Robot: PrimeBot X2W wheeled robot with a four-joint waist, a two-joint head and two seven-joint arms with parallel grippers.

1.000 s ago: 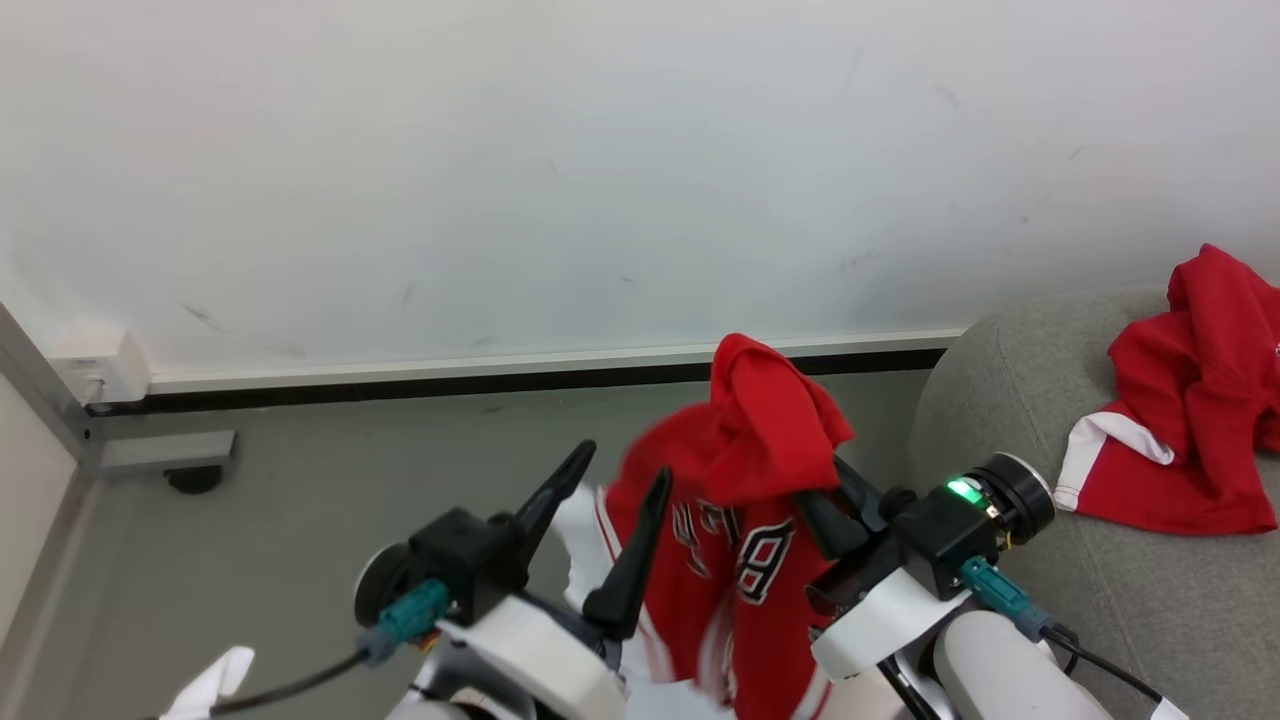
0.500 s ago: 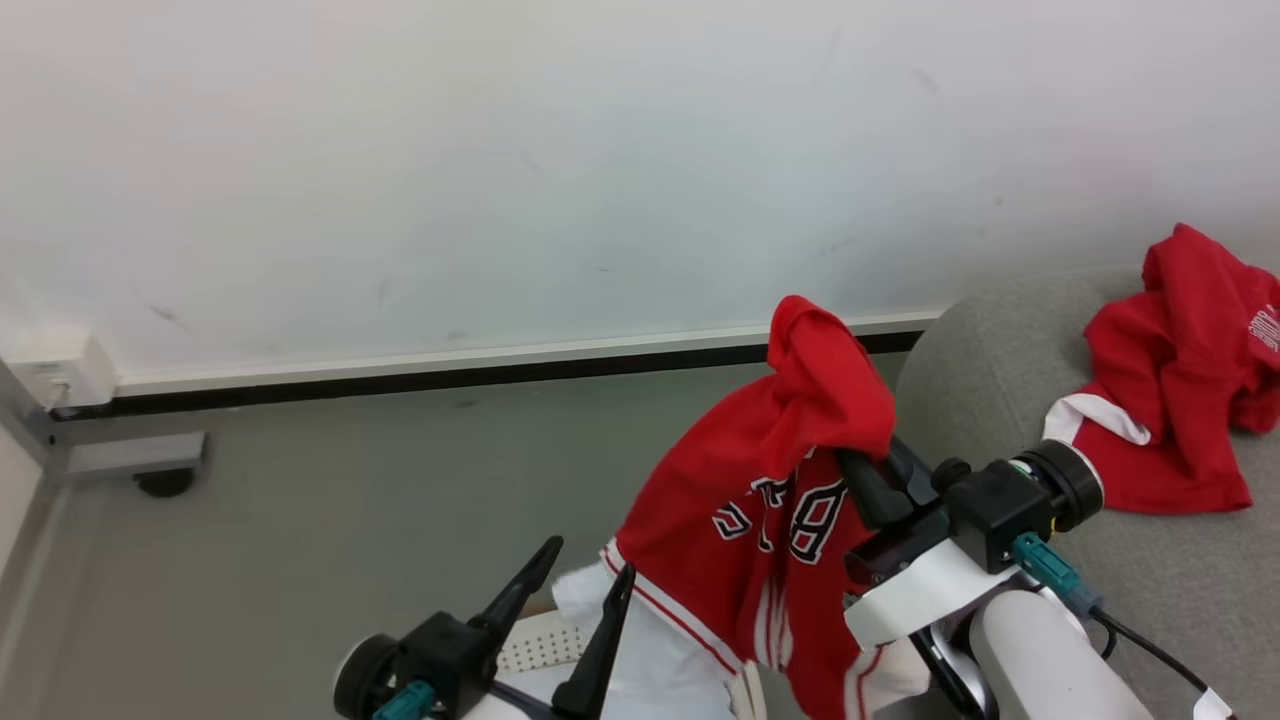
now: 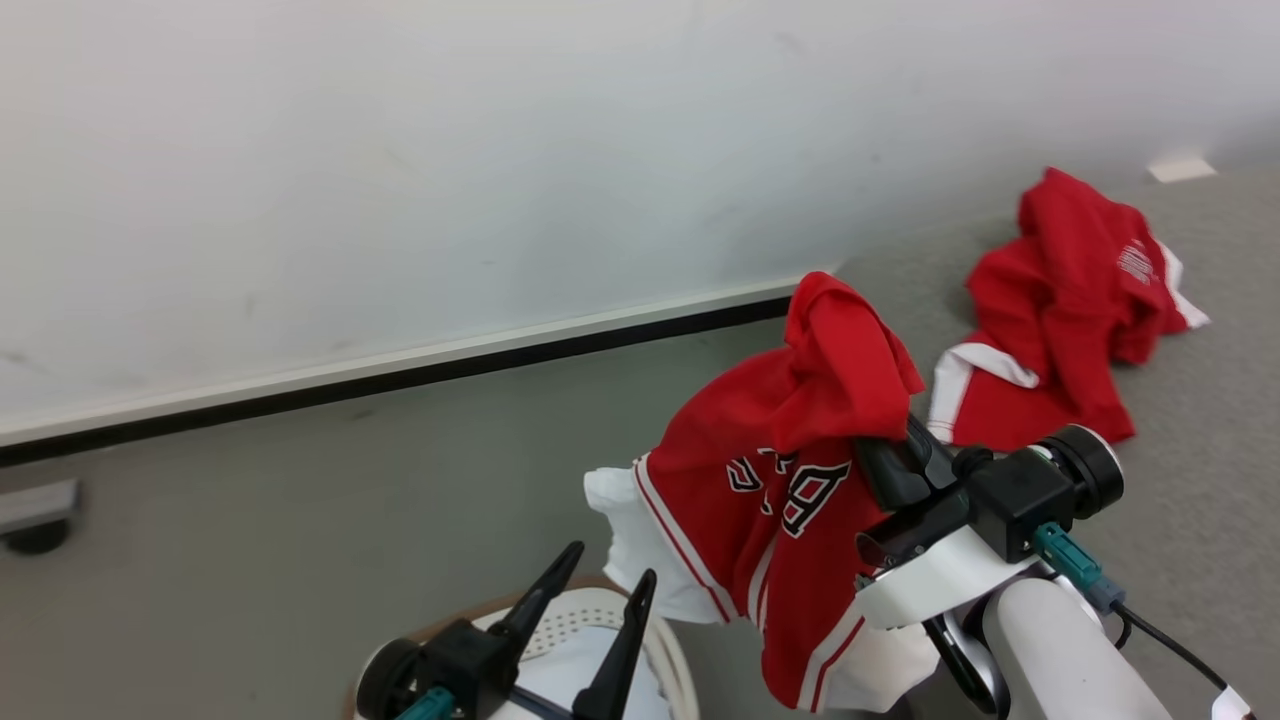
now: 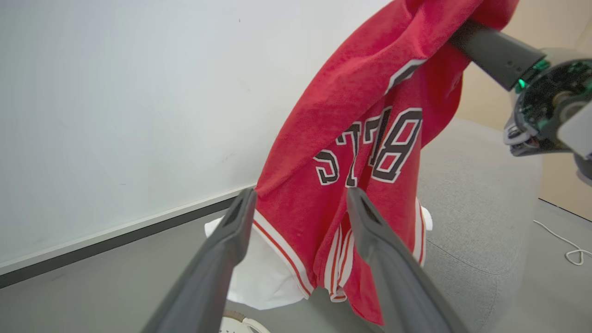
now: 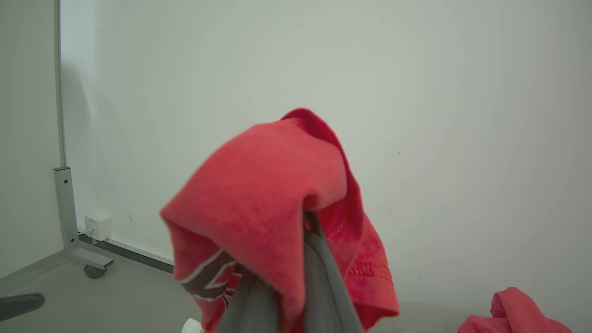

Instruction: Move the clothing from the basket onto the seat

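Note:
My right gripper [image 3: 885, 450] is shut on a red jersey [image 3: 790, 450] with white trim and black-and-white lettering, holding it up in the air beside the grey seat [image 3: 1210, 430]. In the right wrist view the jersey [image 5: 277, 185] drapes over my fingers [image 5: 319, 277] and hides their tips. A second red garment [image 3: 1060, 300] lies crumpled on the seat. My left gripper [image 3: 595, 585] stands open over the white basket [image 3: 665, 650] with the brown rim. In the left wrist view the jersey [image 4: 360, 120] hangs just beyond my open fingers [image 4: 233, 231].
A white wall with a black baseboard [image 3: 400, 375] runs behind. A metal frame foot with a caster [image 3: 35, 515] stands on the grey floor at far left. A white cable [image 4: 571, 245] lies on the floor past the seat [image 4: 476, 199].
The head camera has turned right, so the seat fills more of the view. My right gripper has carried the jersey toward the seat. My left gripper has dropped lower over the basket.

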